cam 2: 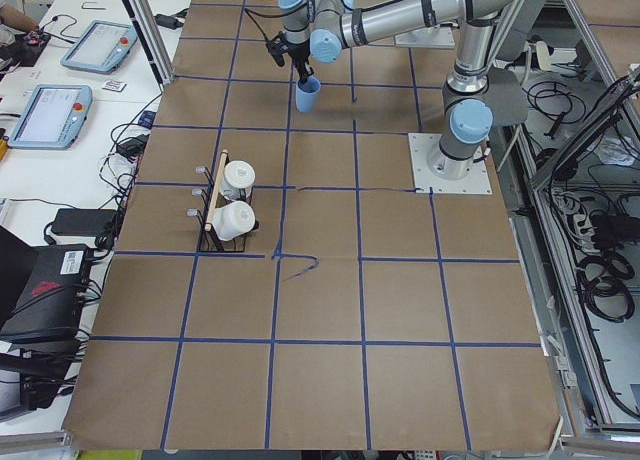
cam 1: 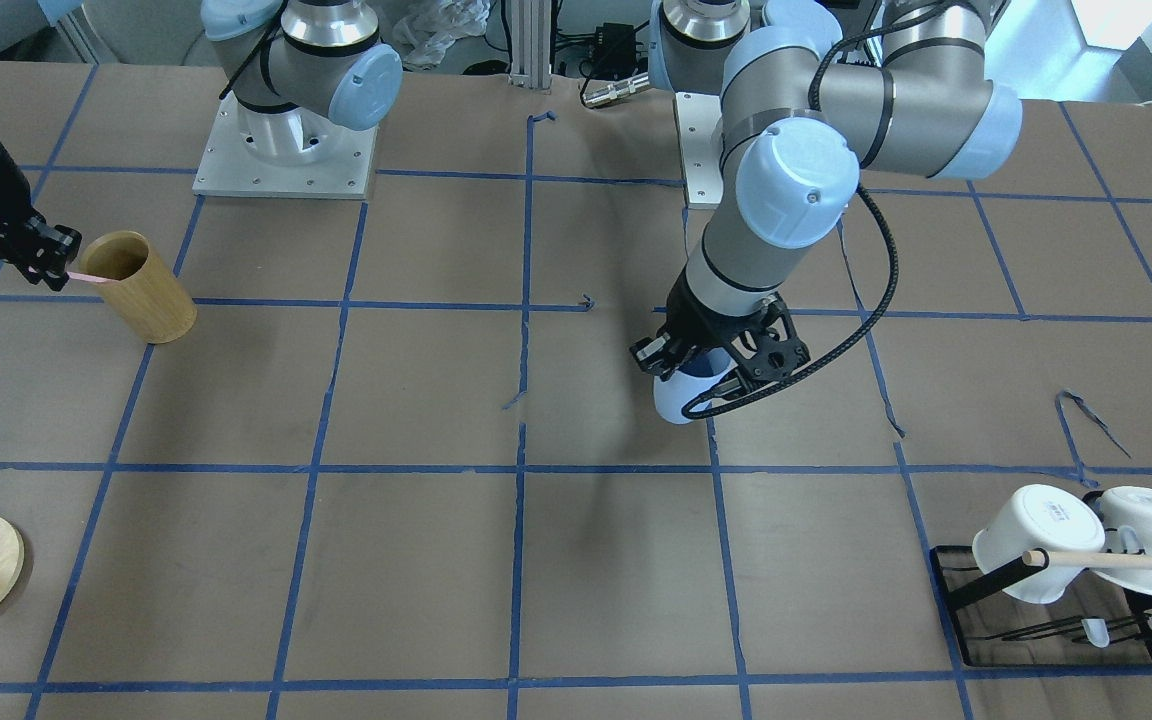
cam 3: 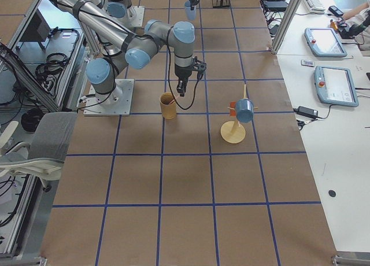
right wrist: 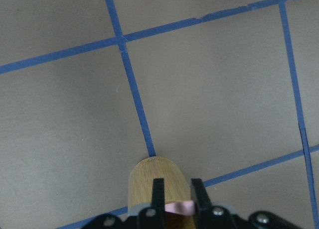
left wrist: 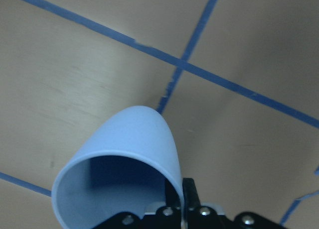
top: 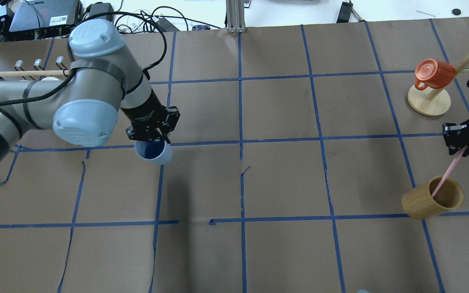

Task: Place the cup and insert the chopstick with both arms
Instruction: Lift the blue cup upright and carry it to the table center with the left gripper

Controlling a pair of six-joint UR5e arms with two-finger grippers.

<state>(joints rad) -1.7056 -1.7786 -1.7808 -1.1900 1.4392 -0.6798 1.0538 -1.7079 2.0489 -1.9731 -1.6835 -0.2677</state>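
My left gripper (top: 151,137) is shut on the rim of the pale-blue cup (top: 156,153) and holds it near the table's middle; its base is clear of the table. The cup also shows in the front view (cam 1: 677,396) under the gripper (cam 1: 711,352), and in the left wrist view (left wrist: 137,144). My right gripper (top: 462,142) is closing on the top of a pale-pink chopstick (top: 447,173). The stick's lower end sits inside the tan wooden holder (top: 419,203). The right wrist view shows the stick (right wrist: 178,207) between the fingers, above the holder (right wrist: 157,181).
A black rack with two white mugs (cam 1: 1041,540) and a light-wood rod (cam 1: 1126,561) stands on my far left. A wooden mug tree (top: 428,101) with an orange mug (top: 434,73) stands at my far right, farther out than the right gripper.
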